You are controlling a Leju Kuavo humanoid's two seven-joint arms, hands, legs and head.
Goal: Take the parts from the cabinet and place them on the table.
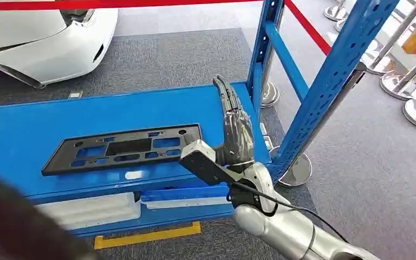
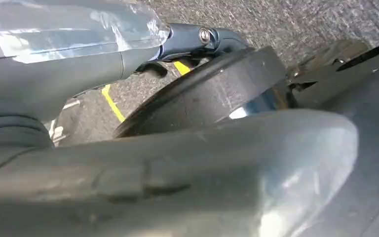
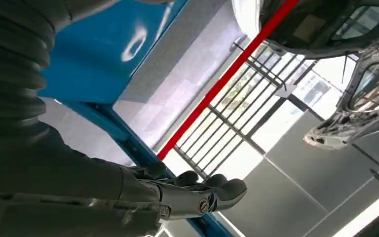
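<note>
You see the black plastic part (image 1: 122,149) lying flat on the blue shelf (image 1: 27,130) of the cabinet, nothing else on that surface. Your right hand (image 1: 237,130) hovers just beside the part's right end, fingers straight, close together, holding nothing. Your left hand (image 2: 128,64) is too close to judge.

I see grey carpet (image 1: 357,179) all round. A white car (image 1: 49,38) sits at the far left, behind a red barrier belt (image 1: 86,4) that runs across the top and slants down on the right. Chrome stanchion bases (image 1: 395,84) stand in a row at the far right, and one more base (image 1: 298,170) sits by the blue upright. A yellow floor strip (image 1: 146,236) lies close below me.
</note>
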